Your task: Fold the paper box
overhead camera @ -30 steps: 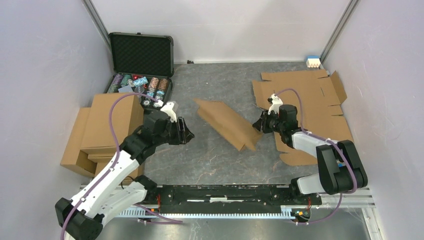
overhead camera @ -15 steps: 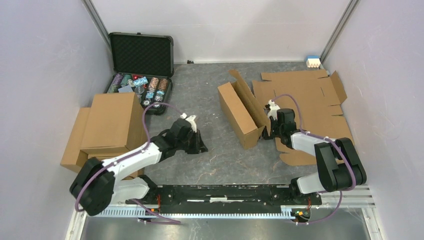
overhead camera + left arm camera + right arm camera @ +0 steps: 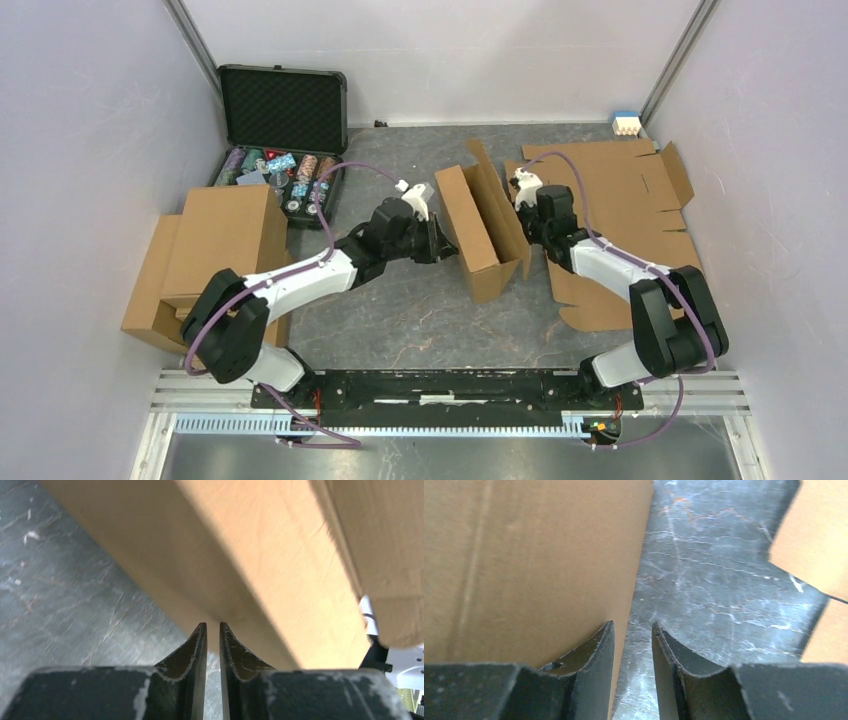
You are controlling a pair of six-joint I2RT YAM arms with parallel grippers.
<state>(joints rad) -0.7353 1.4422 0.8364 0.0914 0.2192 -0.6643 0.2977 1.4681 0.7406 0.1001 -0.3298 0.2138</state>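
The grey bench (image 3: 420, 300) is carrying the paper box (image 3: 478, 232) at centre frame. The left pincer (image 3: 446, 243) is pressing its left wall, nearly closed, gripping nothing. The right pincer (image 3: 523, 218) is sitting slightly parted at the raised flap's edge.

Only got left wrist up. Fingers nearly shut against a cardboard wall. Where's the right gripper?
Observer: The right gripper is on the opposite side of the paper box, beside its raised flap.
Operator: Is it holding that flap?
Observer: Doesn't look like it. The jaws stand apart, with bare table showing between them. The cardboard edge sits beside one finger, not clamped.
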